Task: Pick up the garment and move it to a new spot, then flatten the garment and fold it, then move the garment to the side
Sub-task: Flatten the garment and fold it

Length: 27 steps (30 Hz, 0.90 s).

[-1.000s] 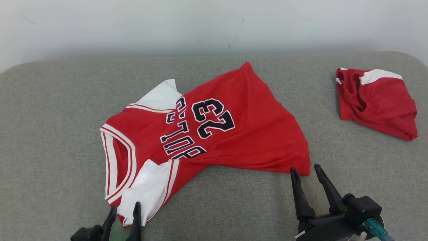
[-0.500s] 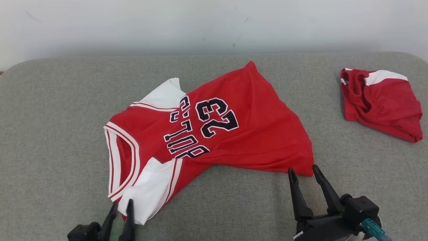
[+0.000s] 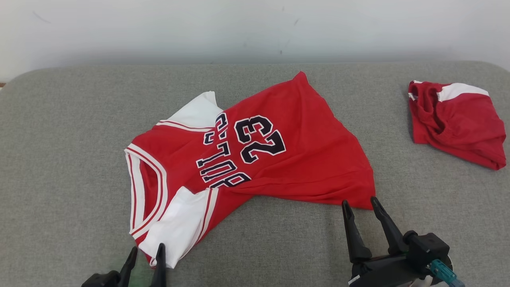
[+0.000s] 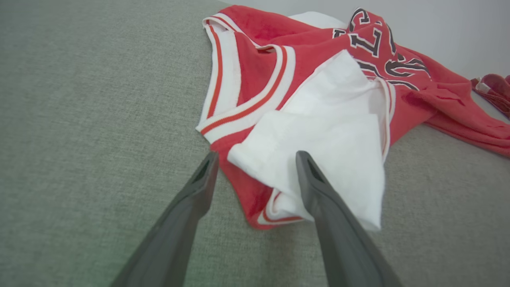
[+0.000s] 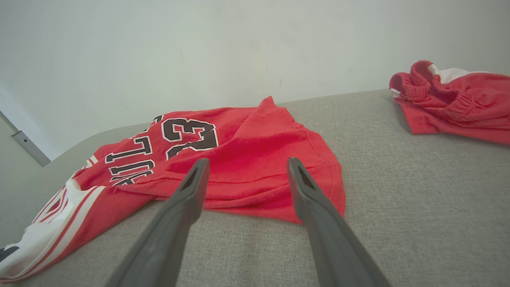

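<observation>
The jersey lies mid-surface; shorts well apart on its right; left tool and right tool at its near corners.

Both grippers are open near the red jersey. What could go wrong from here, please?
1. The left gripper has its jaws open around the layered white sleeve and red edge of the jersey; closing may catch only one layer.
2. The right gripper is open at the jersey's wrinkled near corner; a shallow pinch may slip off.
3. Moving the jersey rightward could disturb the red shorts lying there.
</observation>
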Available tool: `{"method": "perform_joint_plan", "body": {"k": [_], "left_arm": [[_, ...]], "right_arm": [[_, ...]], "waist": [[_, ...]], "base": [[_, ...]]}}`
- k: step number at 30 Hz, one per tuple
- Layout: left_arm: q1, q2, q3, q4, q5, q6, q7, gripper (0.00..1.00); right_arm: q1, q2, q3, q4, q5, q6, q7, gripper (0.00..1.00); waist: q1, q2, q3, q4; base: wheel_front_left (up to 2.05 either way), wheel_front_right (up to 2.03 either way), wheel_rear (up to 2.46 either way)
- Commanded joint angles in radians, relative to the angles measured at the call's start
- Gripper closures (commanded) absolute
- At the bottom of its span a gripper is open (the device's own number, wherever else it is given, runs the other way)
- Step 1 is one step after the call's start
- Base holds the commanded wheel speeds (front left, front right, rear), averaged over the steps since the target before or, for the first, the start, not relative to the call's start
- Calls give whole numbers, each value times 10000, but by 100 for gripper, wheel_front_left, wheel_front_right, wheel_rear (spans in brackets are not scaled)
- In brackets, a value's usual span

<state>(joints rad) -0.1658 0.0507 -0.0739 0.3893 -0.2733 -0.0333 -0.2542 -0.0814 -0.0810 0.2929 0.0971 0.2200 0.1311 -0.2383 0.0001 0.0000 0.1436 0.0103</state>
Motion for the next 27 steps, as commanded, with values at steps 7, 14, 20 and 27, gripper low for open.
{"method": "perform_joint_plan", "body": {"k": [7, 14, 20, 27], "left_arm": [[-197, 25, -178, 371, -258, -68, -39, 54], [-375, 30, -192, 124, -35, -86, -111, 100], [-148, 28, -125, -722, 89, -123, -123, 100], [521, 46, -349, -1877, 314, -259, -125, 100]], "right_arm": [[-129, -63, 84, 85, 74, -8, -53, 0], [-76, -94, 62, 99, 50, -8, -67, 0], [7, -97, 57, 148, 97, -8, -92, 0], [110, -76, 29, 282, 193, -8, -143, 0]], "waist": [[-1, 0, -19, -133], [-1, 0, -47, -49], [-1, 0, -154, 259], [-1, 0, -408, 813]], "base": [[0, 0, 0], [0, 0, 0], [0, 0, 0], [0, 0, 0]]}}
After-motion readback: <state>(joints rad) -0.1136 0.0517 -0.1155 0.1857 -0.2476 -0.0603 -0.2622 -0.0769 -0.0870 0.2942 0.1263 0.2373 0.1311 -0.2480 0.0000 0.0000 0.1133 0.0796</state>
